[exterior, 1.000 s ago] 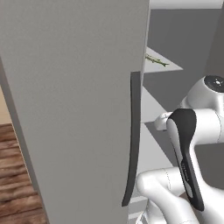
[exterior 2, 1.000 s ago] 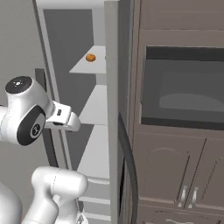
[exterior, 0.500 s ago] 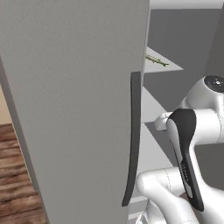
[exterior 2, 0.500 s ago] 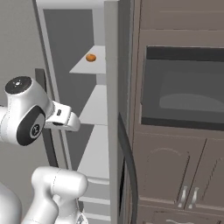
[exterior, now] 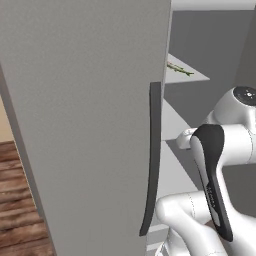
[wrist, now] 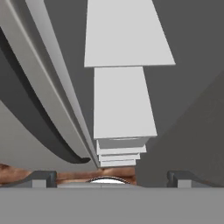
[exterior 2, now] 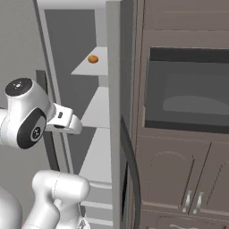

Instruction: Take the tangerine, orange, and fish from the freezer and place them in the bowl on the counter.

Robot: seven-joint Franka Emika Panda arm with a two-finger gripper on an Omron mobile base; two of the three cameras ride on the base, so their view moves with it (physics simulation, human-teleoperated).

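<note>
Now, freezer door: tall matte grey freezer (exterior: 90,125) stands open, its door on the right with the long dark grey bar handle (exterior: 151,160) facing away from the arm.
Shelves: white flat shelves (exterior 2: 96,112) run up the grey interior, well apart from one another.
Fish: thin greenish fish (exterior: 178,68) lies on an upper shelf in the left base view.
Fruit: one small round orange fruit (exterior 2: 93,58) sits on the top shelf in the right base view; tangerine or orange, I cannot tell which.
Gripper: two-finger gripper (wrist: 108,177) looks down the shelf stack, tips spread wide, nothing between them.
Progress: nothing lifted yet, by my reading.
Risk: the wrist sits well below both items, so a steep upward reach could knock a shelf edge or the door.
Risk: round fruit may roll off when nudged.
</note>
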